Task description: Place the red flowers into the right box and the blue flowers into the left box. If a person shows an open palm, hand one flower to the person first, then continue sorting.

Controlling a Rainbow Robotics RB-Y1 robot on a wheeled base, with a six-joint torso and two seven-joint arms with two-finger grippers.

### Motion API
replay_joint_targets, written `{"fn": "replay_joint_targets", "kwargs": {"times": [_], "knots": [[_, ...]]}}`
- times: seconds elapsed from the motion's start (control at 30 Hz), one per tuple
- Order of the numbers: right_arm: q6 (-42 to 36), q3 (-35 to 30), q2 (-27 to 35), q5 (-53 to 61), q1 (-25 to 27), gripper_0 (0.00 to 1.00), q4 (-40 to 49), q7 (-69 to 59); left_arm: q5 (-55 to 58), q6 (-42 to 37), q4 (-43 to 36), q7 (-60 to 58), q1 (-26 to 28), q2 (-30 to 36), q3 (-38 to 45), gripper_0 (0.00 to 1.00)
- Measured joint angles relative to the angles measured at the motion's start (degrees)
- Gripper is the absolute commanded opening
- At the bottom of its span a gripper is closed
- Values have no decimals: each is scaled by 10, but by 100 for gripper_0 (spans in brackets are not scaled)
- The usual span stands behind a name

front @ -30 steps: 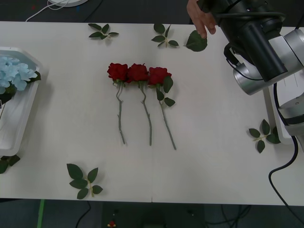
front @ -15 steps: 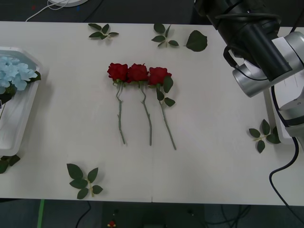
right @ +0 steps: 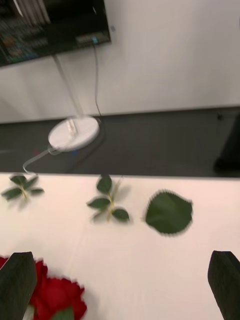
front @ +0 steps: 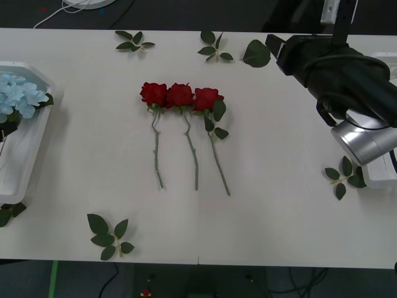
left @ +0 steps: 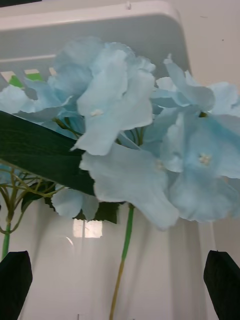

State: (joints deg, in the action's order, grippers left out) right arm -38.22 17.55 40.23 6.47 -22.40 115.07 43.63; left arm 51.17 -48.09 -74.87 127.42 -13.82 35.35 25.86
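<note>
- Both grippers' jaws are standing released, fingers spread to the corners of each wrist view, gripping nothing.
- Right gripper (right: 120,285) is hovering over the table's far right, looking past a loose leaf (right: 169,212).
- Left gripper (left: 120,285) is hanging close over the blue flowers (left: 135,145) lying in the left box (front: 28,149).
- Three red flowers (front: 180,96) are lying side by side mid-table, heads pointing away from the robot, stems running lengthwise toward it.

Three red flowers (front: 180,96) side by side mid-table; blue flowers (front: 18,93) in left box (front: 28,164).
</note>
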Motion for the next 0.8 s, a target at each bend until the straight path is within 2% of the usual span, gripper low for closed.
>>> {"fn": "replay_joint_targets", "kwargs": {"times": [0.17, 0.27, 0.5, 0.67, 0.8], "knots": [[-157, 0, 5, 80, 12, 100, 50, 3, 9, -125, -1, 0, -27, 2, 14, 100], [-227, 0, 5, 114, 12, 100, 63, 10, 11, -173, -1, 0, -53, 9, 21, 100], [-367, 1, 4, 180, 12, 100, 66, 142, 24, -290, -1, 0, -136, 49, 22, 99], [-402, 13, -16, 185, 11, 100, 64, 142, 24, -382, -3, -15, -213, 61, 18, 100], [-403, 53, -43, 169, -4, 100, 33, 142, 19, -412, -8, -131, -266, 61, -12, 100]]}}
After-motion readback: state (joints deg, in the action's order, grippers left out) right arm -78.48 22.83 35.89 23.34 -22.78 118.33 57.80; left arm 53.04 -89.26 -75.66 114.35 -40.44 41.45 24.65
